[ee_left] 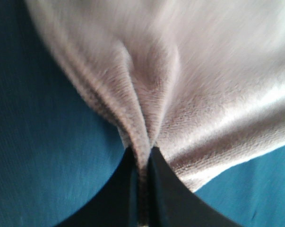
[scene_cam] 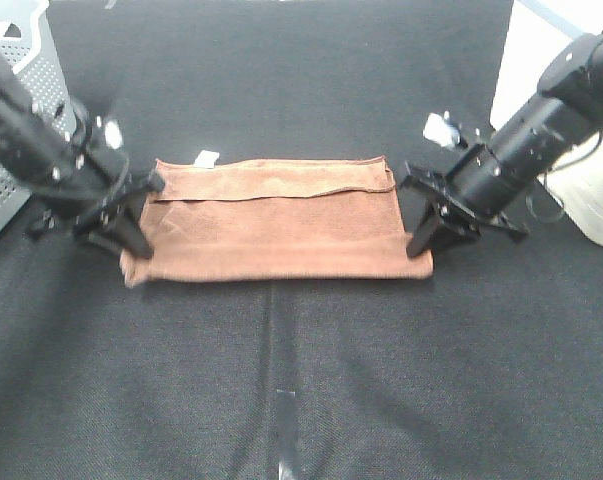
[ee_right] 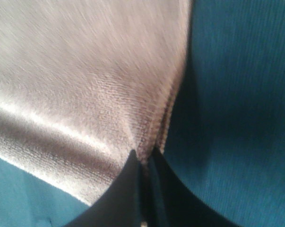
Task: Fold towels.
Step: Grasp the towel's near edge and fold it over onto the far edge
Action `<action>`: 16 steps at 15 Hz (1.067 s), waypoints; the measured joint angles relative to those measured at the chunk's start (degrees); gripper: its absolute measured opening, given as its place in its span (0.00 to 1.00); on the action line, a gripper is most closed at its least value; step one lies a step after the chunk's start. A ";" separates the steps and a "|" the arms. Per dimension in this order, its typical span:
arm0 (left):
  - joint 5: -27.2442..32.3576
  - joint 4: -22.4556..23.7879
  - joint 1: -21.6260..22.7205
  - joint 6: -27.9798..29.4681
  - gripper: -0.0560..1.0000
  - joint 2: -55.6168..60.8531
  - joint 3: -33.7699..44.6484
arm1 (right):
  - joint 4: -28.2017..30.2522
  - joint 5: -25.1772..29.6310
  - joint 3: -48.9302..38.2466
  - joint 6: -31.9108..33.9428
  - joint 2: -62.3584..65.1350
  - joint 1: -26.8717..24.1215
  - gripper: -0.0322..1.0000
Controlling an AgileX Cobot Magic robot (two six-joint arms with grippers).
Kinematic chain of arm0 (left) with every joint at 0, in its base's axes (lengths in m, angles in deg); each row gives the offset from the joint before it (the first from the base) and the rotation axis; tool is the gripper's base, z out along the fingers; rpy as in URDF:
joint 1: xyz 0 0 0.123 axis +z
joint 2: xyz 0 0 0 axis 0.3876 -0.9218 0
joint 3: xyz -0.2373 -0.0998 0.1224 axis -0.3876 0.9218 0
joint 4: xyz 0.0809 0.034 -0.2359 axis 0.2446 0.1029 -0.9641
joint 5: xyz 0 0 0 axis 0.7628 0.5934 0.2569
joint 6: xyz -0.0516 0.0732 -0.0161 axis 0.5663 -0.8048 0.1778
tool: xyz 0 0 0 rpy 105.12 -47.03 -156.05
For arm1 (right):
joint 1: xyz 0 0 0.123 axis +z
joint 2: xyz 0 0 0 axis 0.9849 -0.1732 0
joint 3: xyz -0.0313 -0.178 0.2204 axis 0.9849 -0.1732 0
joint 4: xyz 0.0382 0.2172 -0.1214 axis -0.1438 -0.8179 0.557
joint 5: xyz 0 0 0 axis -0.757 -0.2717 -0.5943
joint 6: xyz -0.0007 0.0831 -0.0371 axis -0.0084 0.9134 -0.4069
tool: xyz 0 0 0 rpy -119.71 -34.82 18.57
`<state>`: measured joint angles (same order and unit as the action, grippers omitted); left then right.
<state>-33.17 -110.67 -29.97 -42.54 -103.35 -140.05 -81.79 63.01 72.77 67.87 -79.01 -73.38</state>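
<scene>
Here, a folded brown towel [scene_cam: 281, 225] lies on a black table [scene_cam: 301, 380], with the left gripper [scene_cam: 133, 252] and the right gripper [scene_cam: 421, 248] each clamped tight on a near corner.

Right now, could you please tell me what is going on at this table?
Two robot arms are folding a brown towel on a black table. The towel lies flat and looks already folded once, with an upper layer's edge running along its far side. The left gripper is shut on the towel's left end near the front corner, and the right gripper on its right end likewise. Both wrist views show cloth pinched between the jaws.
</scene>
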 joint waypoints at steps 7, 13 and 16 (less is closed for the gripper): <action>-5.44 2.86 0.06 4.41 0.07 -4.47 -18.91 | 1.55 2.41 26.64 1.78 -8.42 0.00 0.03; -5.44 3.38 1.43 5.27 0.09 -15.99 -30.77 | 1.83 2.52 35.87 1.95 -18.91 0.00 0.03; -5.67 3.38 1.43 5.73 0.28 -18.28 -32.09 | 1.89 2.01 36.04 1.95 -19.94 0.00 0.32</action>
<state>-38.84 -107.29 -28.53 -36.81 -121.63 -172.13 -79.90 65.01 108.81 69.82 -98.95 -73.38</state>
